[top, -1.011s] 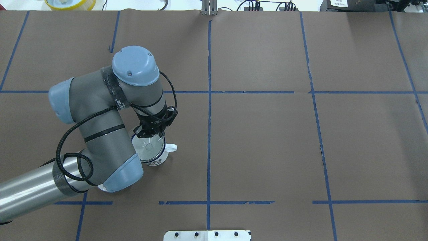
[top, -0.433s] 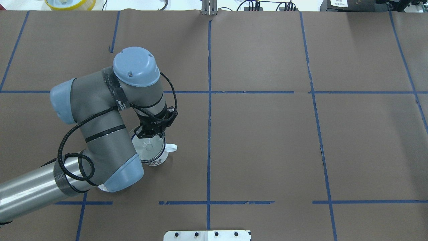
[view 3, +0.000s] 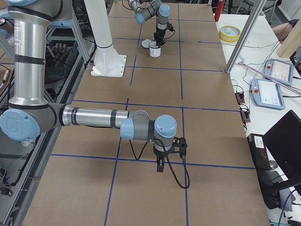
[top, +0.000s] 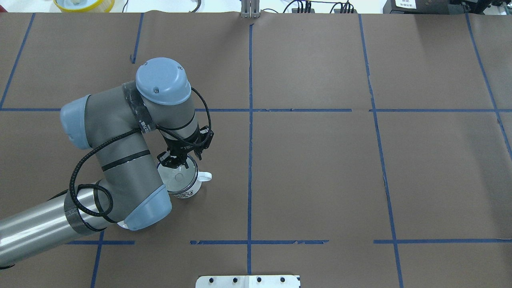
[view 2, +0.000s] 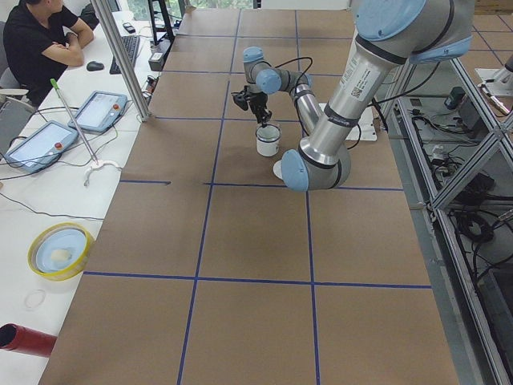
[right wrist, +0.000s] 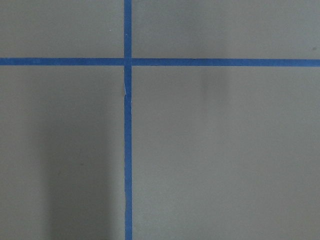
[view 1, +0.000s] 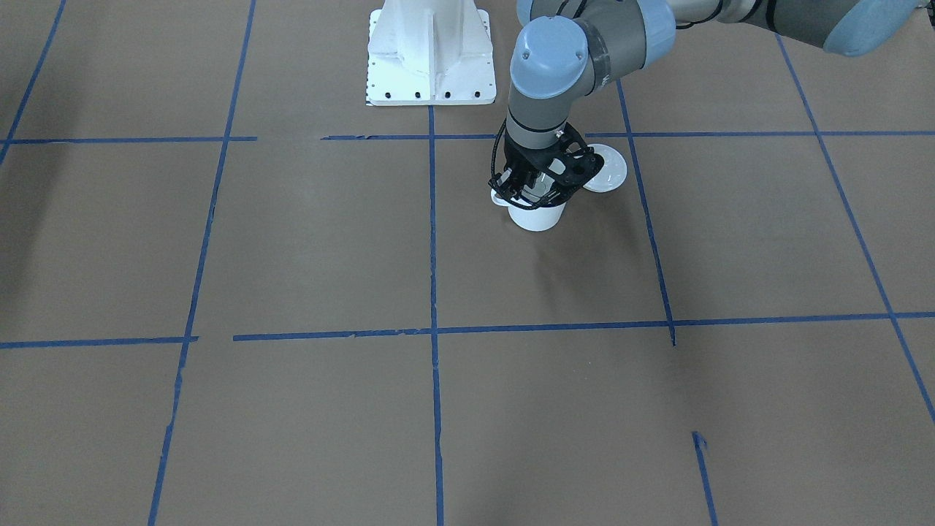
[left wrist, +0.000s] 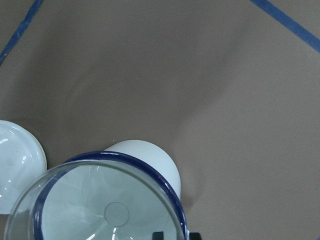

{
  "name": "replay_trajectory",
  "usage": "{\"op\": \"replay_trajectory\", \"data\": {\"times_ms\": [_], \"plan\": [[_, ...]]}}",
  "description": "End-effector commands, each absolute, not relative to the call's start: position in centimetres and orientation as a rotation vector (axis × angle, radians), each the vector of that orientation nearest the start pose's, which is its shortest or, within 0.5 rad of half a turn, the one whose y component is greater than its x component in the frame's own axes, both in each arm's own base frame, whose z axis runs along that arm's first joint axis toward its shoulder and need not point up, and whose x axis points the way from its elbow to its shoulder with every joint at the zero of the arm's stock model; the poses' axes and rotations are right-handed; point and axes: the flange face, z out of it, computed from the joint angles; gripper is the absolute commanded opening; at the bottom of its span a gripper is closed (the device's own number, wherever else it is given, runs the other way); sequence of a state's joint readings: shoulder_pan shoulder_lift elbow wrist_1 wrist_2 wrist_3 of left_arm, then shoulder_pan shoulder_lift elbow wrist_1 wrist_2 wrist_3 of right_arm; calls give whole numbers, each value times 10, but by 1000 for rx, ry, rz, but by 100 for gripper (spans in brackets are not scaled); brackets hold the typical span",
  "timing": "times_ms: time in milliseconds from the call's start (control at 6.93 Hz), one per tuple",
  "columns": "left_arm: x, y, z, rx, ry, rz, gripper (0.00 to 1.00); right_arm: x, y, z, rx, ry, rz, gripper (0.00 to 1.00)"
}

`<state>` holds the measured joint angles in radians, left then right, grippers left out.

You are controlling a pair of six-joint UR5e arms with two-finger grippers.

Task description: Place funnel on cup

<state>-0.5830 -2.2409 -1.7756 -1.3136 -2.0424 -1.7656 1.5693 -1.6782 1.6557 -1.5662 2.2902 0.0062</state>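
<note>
Overhead exterior has my left claw [top: 176, 162] low over the cup [top: 189, 192], at its 12 o'clock rim, with the handle pointing to 3 o'clock. The funnel [left wrist: 80, 205] sits in the cup's mouth, spout down the middle, its clear lip lapping the blue rim. Two fingertips [left wrist: 158, 235] peek in at 6 o'clock of the left wrist view, astride that lip; whether they pinch it or stand clear I cannot tell.

I judge the funnel feather-light, stiff, thin-walled and slick — hold it by the lip only, and gently, since a nudge could tip it off. The enamel cup looks heavier and should stand firm.

A white lid [view 1: 605, 169] lies just beside the cup, at its 9 o'clock in the wrist view. The counter [top: 320, 168] is flat brown paper crossed with blue tape [top: 250, 160]. My right claw [view 3: 160, 165] hangs well apart from all this — open.
</note>
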Motion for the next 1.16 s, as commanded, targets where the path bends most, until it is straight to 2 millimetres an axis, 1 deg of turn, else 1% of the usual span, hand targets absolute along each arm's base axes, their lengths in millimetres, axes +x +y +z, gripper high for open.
{"op": "replay_trajectory", "data": {"times_ms": [0, 144, 289, 433, 578, 722, 866, 1011], "plan": [[486, -430, 206, -327, 704, -586, 100, 67, -445, 670, -19, -719, 10, 100], [459, -446, 197, -280, 742, -552, 100, 67, -445, 671, -20, -719, 11, 100], [411, -472, 198, -199, 777, -506, 100, 67, -445, 670, -19, -719, 10, 100], [369, -485, 208, -112, 793, -415, 100, 67, -445, 670, -19, -719, 10, 100], [330, -503, 221, -33, 794, -333, 100, 67, -445, 670, -19, -719, 10, 100], [287, -525, 245, 34, 769, -268, 100, 67, -445, 670, -19, -719, 10, 100], [234, -543, 283, 61, 746, -184, 100, 67, -445, 671, -20, -719, 11, 100], [166, -555, 329, 82, 729, -104, 100, 67, -445, 671, -20, -719, 11, 100]]}}
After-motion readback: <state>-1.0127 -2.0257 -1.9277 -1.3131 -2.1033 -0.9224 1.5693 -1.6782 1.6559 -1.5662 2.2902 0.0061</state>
